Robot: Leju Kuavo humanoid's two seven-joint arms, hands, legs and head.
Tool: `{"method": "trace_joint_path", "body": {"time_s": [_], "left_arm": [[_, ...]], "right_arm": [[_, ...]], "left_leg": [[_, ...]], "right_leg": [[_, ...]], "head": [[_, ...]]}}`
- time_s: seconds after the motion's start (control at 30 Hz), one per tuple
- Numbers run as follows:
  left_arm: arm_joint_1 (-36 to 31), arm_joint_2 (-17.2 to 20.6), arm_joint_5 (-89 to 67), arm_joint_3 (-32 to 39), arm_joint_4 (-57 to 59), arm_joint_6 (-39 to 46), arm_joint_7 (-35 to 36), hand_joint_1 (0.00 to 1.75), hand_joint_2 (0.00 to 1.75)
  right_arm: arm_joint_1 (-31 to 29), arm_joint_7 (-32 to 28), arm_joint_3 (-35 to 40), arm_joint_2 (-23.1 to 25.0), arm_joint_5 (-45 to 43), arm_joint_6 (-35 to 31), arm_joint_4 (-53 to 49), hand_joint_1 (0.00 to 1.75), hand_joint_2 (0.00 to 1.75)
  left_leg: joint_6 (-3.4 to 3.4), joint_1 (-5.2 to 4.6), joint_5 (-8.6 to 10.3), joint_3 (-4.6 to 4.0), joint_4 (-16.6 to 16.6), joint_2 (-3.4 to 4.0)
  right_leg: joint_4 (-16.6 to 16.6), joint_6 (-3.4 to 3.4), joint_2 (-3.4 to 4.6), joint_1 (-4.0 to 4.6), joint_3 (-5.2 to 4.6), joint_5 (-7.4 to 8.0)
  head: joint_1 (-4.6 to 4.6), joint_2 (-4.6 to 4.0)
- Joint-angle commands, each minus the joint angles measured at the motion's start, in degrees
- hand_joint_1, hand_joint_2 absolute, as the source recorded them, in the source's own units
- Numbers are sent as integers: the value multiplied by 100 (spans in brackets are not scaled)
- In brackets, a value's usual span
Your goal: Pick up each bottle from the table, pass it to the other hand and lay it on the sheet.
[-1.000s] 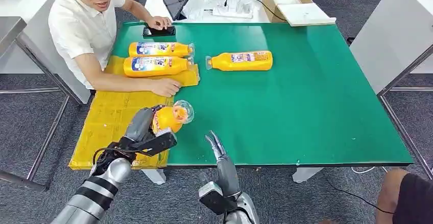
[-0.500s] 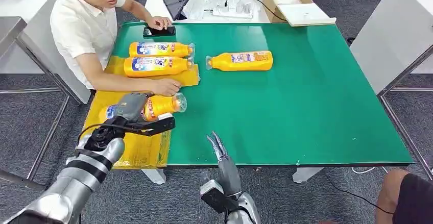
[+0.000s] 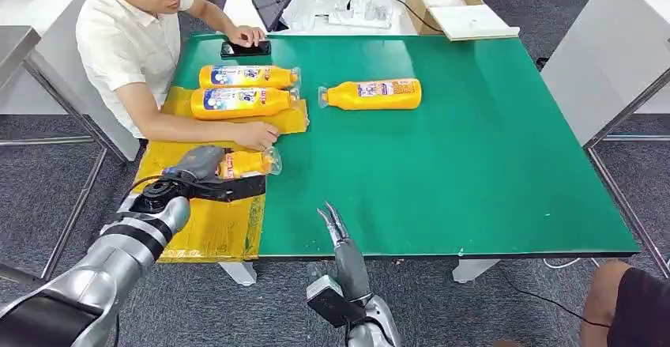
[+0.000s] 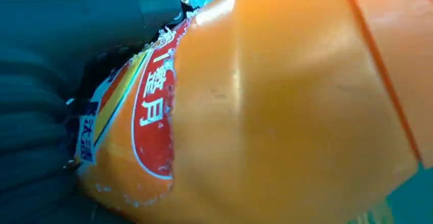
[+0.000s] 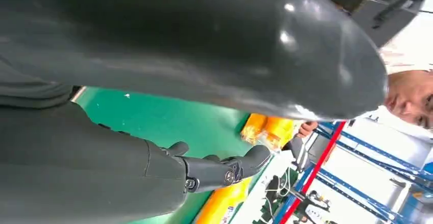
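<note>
Left hand (image 3: 199, 165) grips a bottle (image 3: 249, 162) over the yellow sheet (image 3: 213, 232), low, contact unclear. Bottle's long axis runs across the bench (image 3: 474, 165), cap pointing right, parallel to two bottles (image 3: 241, 102) already on the sheet. Right hand (image 3: 338, 232) empty, fingers straight, at the bench's near edge. One bottle (image 3: 371, 94) on the bench waits, nearer the right arm.

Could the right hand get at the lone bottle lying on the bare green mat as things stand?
Probably yes. The right hand is empty, fingers apart, at the table's near edge, and the green mat between it and the lone bottle is bare. It lies well toward the far side, so the arm would have to stretch.
</note>
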Motion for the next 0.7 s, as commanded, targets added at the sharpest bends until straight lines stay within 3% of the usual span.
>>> {"method": "trace_joint_path", "body": {"time_s": [0.03, 0.17, 0.2, 0.23, 0.27, 0.3, 0.37, 0.4, 0.43, 0.53, 0.63, 0.67, 0.7], "left_arm": [[-287, -211, 305, 56, 1282, -237, -430, 175, 175], [-235, -203, 390, 4, 1273, -354, -586, 173, 175], [-231, -203, 468, -20, 1279, -424, -634, 162, 175], [-221, -207, 518, -9, 1290, -459, -659, 145, 175], [-201, -204, 537, -34, 1304, -483, -669, 117, 175], [-178, -204, 546, -50, 1310, -485, -678, 105, 175], [-132, -204, 553, -53, 1313, -465, -690, 35, 175], [-80, -202, 586, -45, 1299, -433, -721, 31, 175], [-49, -202, 627, -28, 1275, -412, -760, 14, 175], [34, -199, 826, 42, 1186, -486, -1028, 2, 175], [50, -186, 830, 17, 1163, -495, -1034, 2, 175], [56, -183, 879, 32, 1137, -520, -1085, 0, 0], [81, -171, 964, 20, 1078, -556, -1182, 0, 0]], "right_arm": [[-274, -114, -173, 9, -98, -47, 710, 0, 0], [-305, -170, -160, 21, -138, -50, 808, 0, 0], [-328, -206, -147, 20, -160, -50, 854, 0, 0], [-337, -215, -144, 20, -162, -59, 870, 0, 0], [-351, -225, -142, 20, -167, -68, 895, 0, 0], [-356, -236, -143, 19, -172, -73, 908, 0, 0], [-357, -237, -144, 13, -170, -85, 910, 0, 0], [-350, -233, -139, 8, -165, -99, 922, 0, 0], [-347, -231, -140, 3, -164, -111, 931, 0, 0], [-342, -241, -144, -15, -168, -133, 964, 0, 0], [-347, -255, -145, -17, -173, -138, 988, 0, 0], [-354, -262, -144, -16, -168, -157, 1000, 0, 0], [-366, -284, -147, -13, -182, -175, 1028, 0, 0]], "left_leg": [[-10, 8, -11, 38, -7, 7], [-12, 4, -12, 56, -16, 18], [-14, 6, -14, 58, -13, 18], [-15, 8, -13, 60, -13, 15], [-16, 7, -12, 65, -16, 12], [-15, 8, -13, 59, -10, 17], [-10, 3, -7, 50, -13, 18], [-12, 7, -10, 54, -11, 20], [-7, 0, -6, 43, -11, 17], [-9, 2, -10, 54, -15, 19], [-6, 2, -7, 43, -10, 9], [-10, 5, -12, 61, -16, 13], [-6, 0, -8, 47, -11, 7]], "right_leg": [[-8, -13, -5, 10, 39, -11], [-12, -14, 5, 6, 52, -10], [-11, -17, 3, 9, 57, -11], [-11, -18, 1, 10, 58, -11], [-13, -19, -2, 10, 64, -11], [-10, -18, 5, 11, 58, -9], [-12, -12, 9, 5, 47, -2], [-13, -15, 8, 9, 53, -4], [-8, -8, 8, 1, 39, -3], [-11, -12, 8, 4, 49, -7], [-7, -7, 2, 3, 42, -6], [-14, -12, 4, 7, 59, -10], [-8, -7, 5, 0, 47, -7]], "head": [[-2, 0], [-2, 0], [-2, 0], [-2, 0], [-2, 0], [-2, 0], [0, 0], [-4, 0], [0, 0], [-4, 0], [0, 0], [-4, 0], [-2, 0]]}}
